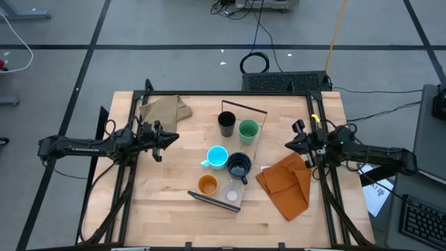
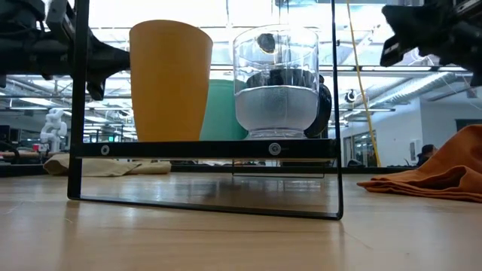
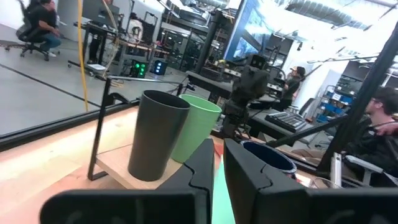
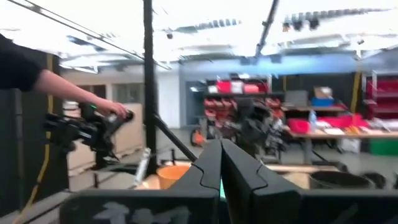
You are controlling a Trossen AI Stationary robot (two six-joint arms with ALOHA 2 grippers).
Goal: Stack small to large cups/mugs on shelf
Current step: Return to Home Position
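At the near end of the shelf stand the clear cup and the orange cup. They are upright and side by side, with the clear one toward the right arm's side. The shelf lies on the table with its long side running from near to far, and all six cups stand on it in pairs. An orange cloth lies just beside the shelf on the right.

Behind the first pair come the blue mug and the navy mug, very close together. The handle of the blue mug points to the left arm's side.

A little farther, the two arms hang above the table on either side of the shelf, well apart from the cups. The left gripper is nearly shut; its fingers leave a thin gap and grasp nothing. The right gripper is near the far edge of the orange cloth, and it is clenched, finger against finger, on nothing.

At the far end stand the green cup and the black cup, close together, with the black one toward the left arm. A tan cloth lies at the far left of the table.
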